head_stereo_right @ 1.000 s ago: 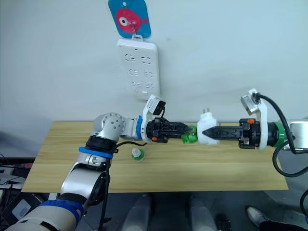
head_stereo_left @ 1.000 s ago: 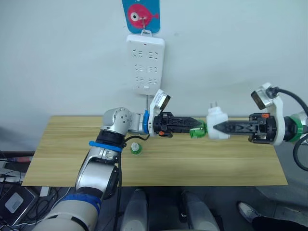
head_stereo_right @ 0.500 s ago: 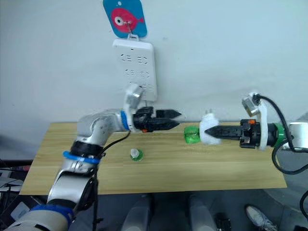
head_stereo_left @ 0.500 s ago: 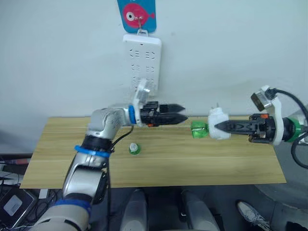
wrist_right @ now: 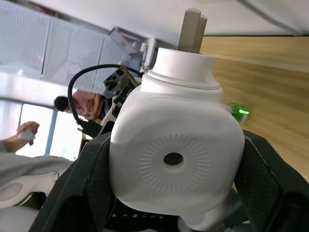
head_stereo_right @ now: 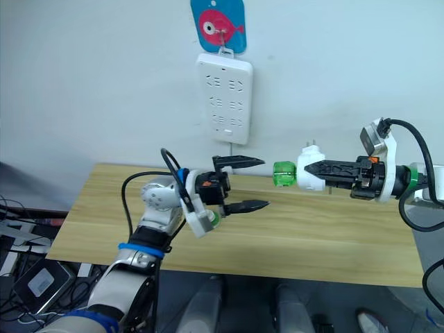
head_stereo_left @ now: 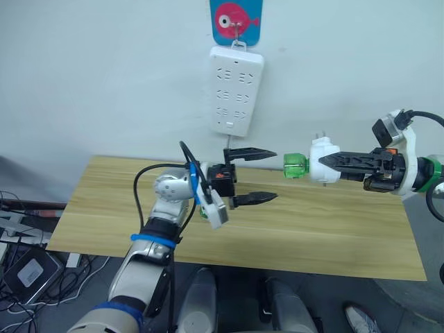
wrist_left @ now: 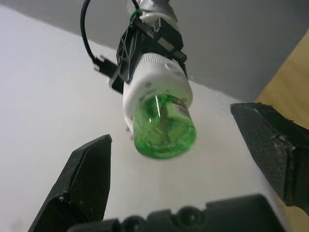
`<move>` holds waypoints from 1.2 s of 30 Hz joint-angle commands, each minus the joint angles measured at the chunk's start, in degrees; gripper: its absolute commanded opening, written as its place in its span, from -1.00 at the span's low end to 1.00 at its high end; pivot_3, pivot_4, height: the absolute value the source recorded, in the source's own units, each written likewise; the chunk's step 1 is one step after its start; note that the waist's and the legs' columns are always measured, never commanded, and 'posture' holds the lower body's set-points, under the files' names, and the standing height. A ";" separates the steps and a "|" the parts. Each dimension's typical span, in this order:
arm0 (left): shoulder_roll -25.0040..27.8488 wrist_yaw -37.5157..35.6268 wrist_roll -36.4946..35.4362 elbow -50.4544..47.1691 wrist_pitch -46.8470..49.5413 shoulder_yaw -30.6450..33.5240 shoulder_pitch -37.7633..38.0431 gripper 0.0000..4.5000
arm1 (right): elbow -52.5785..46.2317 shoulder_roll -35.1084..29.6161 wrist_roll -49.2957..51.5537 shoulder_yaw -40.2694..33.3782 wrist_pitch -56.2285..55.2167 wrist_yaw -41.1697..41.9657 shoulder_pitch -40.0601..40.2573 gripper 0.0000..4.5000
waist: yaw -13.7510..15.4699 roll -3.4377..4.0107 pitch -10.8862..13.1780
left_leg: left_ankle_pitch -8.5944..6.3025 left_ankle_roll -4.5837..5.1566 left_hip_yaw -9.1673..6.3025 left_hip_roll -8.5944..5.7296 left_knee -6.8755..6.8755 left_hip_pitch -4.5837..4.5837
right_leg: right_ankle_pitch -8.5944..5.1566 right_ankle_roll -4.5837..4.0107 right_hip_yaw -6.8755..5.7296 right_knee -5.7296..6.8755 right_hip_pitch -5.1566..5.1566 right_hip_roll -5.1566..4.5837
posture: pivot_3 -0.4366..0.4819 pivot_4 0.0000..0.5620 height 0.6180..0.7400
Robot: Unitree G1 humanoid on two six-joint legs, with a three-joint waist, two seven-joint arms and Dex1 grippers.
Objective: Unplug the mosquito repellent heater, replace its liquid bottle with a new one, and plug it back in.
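While R gripper (head_stereo_left: 326,162) clamps heater (head_stereo_left: 323,160) | L gripper (head_stereo_left: 269,176) agape, empty | wrist cam: vent hole (wrist_right: 173,158)

We see the power strip (head_stereo_left: 236,89) at upper centre of the frame, above the table (head_stereo_left: 333,232), with the heater (head_stereo_left: 323,160) at centre right, the bottle (head_stereo_left: 295,166) on its left, facing the left gripper (head_stereo_left: 260,176).

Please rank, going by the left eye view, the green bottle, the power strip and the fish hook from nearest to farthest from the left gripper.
From the left gripper:
1. Green bottle, just beyond its fingertips, toward the robot's right.
2. Power strip, on the wall above.
3. Fish hook, higher still, topping the strip.
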 commanded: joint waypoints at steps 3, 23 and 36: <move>-0.68 11.12 8.76 6.31 -7.70 -0.58 -3.55 1.00 | -1.83 -0.22 1.46 -1.42 0.63 0.74 -1.28 0.36 | 0.17 0.00 0.00 | 0.00 0.00 0.06 -0.02 0.01 0.00 | 0.03 0.04 0.06 -0.02 0.01 -0.01 | 0.46 -0.13 1.00; 3.39 31.83 19.30 10.15 -10.73 -8.66 -7.79 0.00 | -3.88 -0.43 1.46 -1.42 0.22 1.96 -0.22 0.36 | 0.00 0.00 0.00 | 0.00 0.00 0.02 0.01 0.02 0.03 | 0.04 0.02 0.00 0.14 0.00 0.00 | 0.43 -0.11 1.00; 12.87 3.11 -50.03 -31.76 79.06 -17.67 1.88 0.00 | -7.64 -5.02 1.46 -1.17 2.54 7.07 1.87 0.36 | -1.40 0.04 0.02 | 0.01 -0.01 -0.38 0.15 0.03 -0.02 | 0.03 -0.01 -0.41 0.25 0.00 0.09 | 0.43 -0.09 1.00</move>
